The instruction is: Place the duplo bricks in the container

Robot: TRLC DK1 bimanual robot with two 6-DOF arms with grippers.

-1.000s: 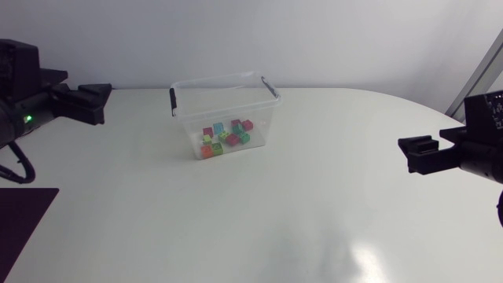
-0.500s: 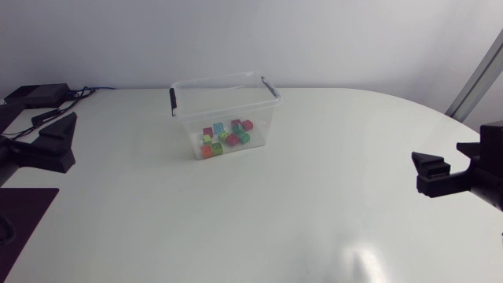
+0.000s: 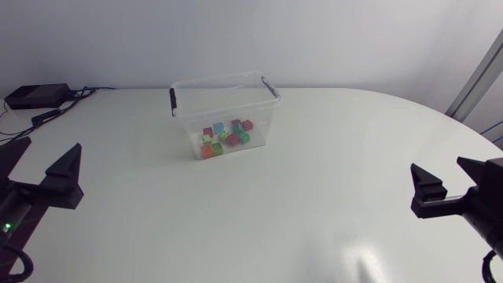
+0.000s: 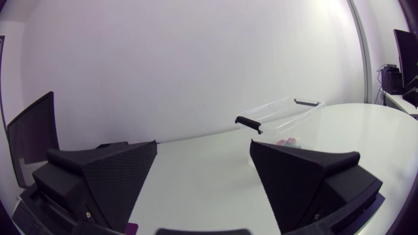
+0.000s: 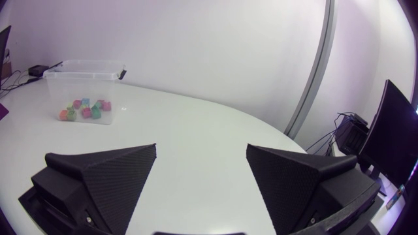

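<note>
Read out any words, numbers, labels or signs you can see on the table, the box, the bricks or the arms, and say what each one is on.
No readable text shows in any view.
Clear plastic container with black handles: no label visible.
Coloured duplo bricks inside it: too small to show any print.
Matte black left gripper and right gripper: plain textured surfaces, no markings.
White table: no print or sign.
</note>
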